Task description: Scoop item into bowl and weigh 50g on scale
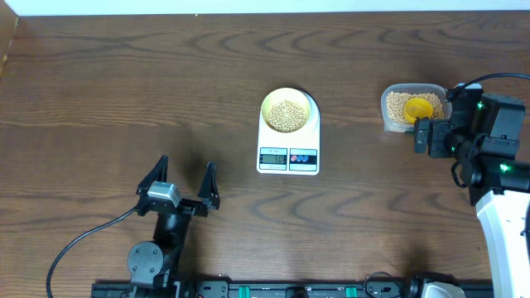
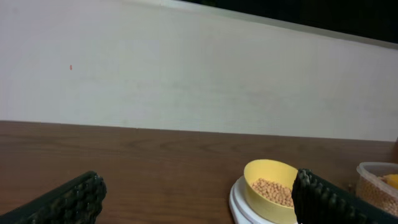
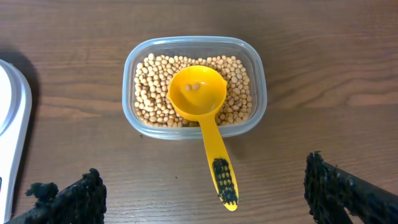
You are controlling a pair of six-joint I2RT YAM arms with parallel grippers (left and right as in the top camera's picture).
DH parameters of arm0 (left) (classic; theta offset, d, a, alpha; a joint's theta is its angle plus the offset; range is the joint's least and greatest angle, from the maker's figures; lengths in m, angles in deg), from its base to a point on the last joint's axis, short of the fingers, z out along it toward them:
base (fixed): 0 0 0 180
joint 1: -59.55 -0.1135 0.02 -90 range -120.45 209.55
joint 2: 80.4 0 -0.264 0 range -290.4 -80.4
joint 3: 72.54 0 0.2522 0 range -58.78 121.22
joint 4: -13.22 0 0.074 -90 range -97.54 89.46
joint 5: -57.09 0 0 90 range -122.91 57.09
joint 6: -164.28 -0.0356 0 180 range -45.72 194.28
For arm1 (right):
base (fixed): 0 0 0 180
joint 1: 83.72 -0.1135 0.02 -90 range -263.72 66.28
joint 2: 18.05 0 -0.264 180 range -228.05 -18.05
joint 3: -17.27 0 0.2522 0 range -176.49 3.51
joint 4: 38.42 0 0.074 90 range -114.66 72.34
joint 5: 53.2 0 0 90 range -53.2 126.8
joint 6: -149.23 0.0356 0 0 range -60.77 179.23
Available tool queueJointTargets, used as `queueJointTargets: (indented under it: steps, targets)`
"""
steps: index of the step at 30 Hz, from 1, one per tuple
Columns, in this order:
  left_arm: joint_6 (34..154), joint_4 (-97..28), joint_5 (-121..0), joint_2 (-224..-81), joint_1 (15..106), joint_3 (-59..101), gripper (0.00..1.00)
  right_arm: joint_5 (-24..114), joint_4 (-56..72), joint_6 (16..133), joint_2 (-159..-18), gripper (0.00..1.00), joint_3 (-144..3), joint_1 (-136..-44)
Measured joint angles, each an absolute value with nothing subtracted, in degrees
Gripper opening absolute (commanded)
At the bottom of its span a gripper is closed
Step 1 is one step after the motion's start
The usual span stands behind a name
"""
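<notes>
The right gripper (image 3: 205, 204) hangs well above the table with its jaws wide and nothing held. The tip of the scoop (image 3: 198, 93) handle lies well below them, pointing back at the wrist. Below and ahead of the jaws, the handle crosses the rim of the tub (image 3: 258, 74), and the scoop's cup rests on the beans (image 3: 152, 93) there with only a few in it. Off to the jaws' left, the scale (image 3: 12, 124) edges into the wrist view.

The left gripper (image 1: 186, 164) is also wide and empty, still moving, well short of everything. Ahead of it and to its right, the bowl (image 2: 258, 196) sits on the scale with a layer of beans inside.

This looks like the checking step: scoop set down, load on the scale. The display (image 1: 273, 158) is lit, but its digits are too small to read. If it is short, the right jaws must come down, close on the handle, dig in, and carry a small top-up left to the bowl.
</notes>
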State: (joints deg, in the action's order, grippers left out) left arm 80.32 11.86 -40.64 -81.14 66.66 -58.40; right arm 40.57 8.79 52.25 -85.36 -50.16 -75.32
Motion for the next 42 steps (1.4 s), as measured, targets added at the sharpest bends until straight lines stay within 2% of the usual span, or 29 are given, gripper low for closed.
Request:
queueJointTargets:
  steps: [18,26,42]
  targets:
    - [80.5,-0.2,-36.6,-81.0,64.1,-58.4,0.98,40.6,8.8,52.2,-85.4,0.99,-50.2,-75.3]
    - [82.2,-1.8,-35.7,-81.0,61.2,-58.0,0.98,40.6,8.8,52.2,-85.4,0.99,-50.2,-75.3]
    - [82.2,-2.0,-35.5,-81.0,61.1,-58.0,0.98,40.6,8.8,52.2,-85.4,0.99,-50.2,-75.3]
